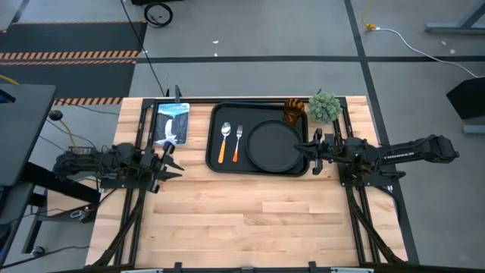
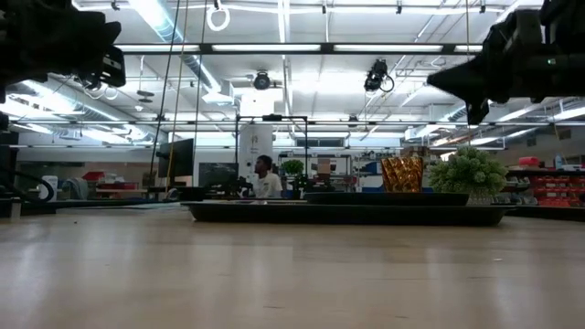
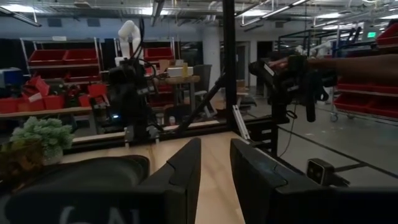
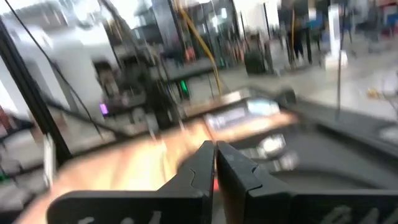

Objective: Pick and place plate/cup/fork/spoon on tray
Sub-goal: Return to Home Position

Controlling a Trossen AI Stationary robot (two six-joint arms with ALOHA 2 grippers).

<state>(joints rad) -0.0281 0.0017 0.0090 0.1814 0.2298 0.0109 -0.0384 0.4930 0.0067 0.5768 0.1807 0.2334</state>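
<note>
The black tray [image 1: 215,163] lies at the table's far middle. On it lie the spoon [image 1: 225,140] and the fork [image 1: 238,142] side by side at the left, with the round black plate [image 1: 273,145] at the right. The amber cup [image 1: 294,112] stands at the tray's far right corner and also shows in the low view [image 2: 402,174]. My right gripper [image 1: 313,149] is shut and empty, raised above the tray's right rim beside the plate. My left gripper [image 1: 173,161] is open and empty, left of the tray.
A small green potted plant [image 1: 324,108] stands just right of the cup. A blue-and-white packet [image 1: 173,121] lies at the far left of the table. The near half of the wooden table [image 1: 250,220] is bare. A person [image 2: 266,178] shows far behind the table.
</note>
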